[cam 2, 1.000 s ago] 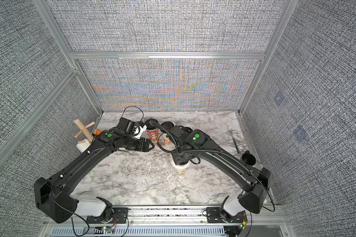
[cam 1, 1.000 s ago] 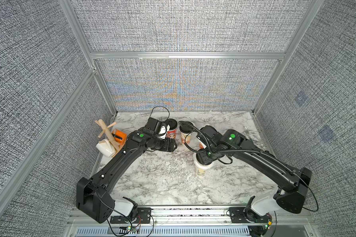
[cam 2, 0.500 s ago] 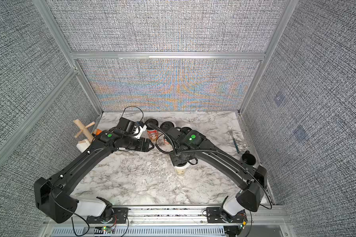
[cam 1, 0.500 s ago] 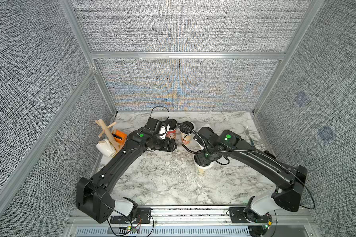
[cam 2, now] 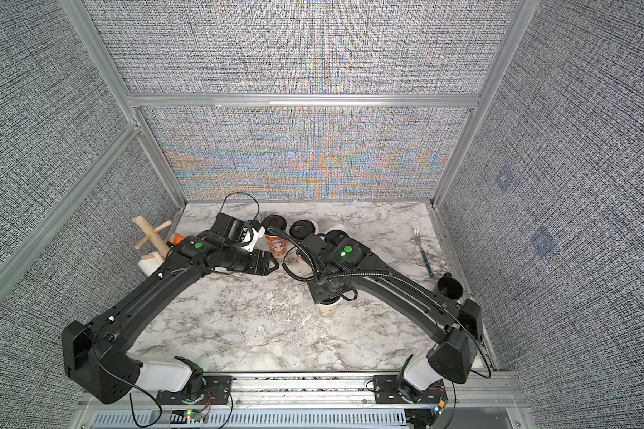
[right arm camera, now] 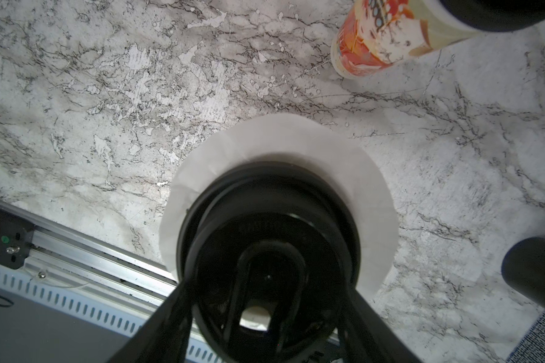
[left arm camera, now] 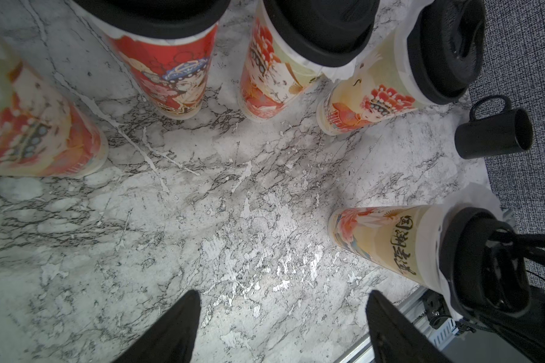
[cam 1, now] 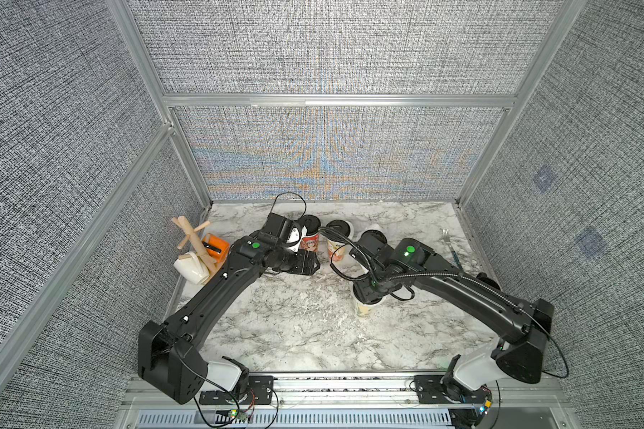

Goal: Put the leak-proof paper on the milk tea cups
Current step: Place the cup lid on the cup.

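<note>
Below the right end effector (right arm camera: 268, 290), leak-proof paper (right arm camera: 283, 138) rims the lidded cup (cam 1: 363, 309).

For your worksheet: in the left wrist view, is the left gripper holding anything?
No, the left gripper is open; only the marble table shows between its jaws.

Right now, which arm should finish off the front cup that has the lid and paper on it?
Right. The right gripper sits directly over the front cup, its fingers straddling the black lid with the leak-proof paper beneath it. The left gripper hangs open and empty over the table, away from that cup.
</note>
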You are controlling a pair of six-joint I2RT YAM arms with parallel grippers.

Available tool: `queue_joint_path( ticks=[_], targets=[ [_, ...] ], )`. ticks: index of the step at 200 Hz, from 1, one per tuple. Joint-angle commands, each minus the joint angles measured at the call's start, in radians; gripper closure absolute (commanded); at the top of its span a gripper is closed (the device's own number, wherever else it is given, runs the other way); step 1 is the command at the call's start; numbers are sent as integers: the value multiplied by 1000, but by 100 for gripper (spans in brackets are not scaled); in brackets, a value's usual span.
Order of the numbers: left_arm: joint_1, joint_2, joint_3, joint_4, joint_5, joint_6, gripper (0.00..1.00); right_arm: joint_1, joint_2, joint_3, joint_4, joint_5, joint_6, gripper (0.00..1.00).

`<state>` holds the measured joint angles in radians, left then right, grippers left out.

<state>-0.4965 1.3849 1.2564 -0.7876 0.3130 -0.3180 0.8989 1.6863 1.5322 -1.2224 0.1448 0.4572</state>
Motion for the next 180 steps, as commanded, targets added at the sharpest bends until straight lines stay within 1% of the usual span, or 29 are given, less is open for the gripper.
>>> queue_joint_path(
  ticks=[1,29,139,180],
  targets=[
    [1,0,-3,-7,-5,13,16,1,3,8,12,15,10,27],
    [0,-1,-5,-7,-3,13,16,2,5,11,5,24,12,23],
    [2,-9,-8,-10,6,16,16,1,3,30,-10,38,20,17],
    [3,-7,29,-39,59,39,16,1,-21,82,-3,44,27,14]
  ],
)
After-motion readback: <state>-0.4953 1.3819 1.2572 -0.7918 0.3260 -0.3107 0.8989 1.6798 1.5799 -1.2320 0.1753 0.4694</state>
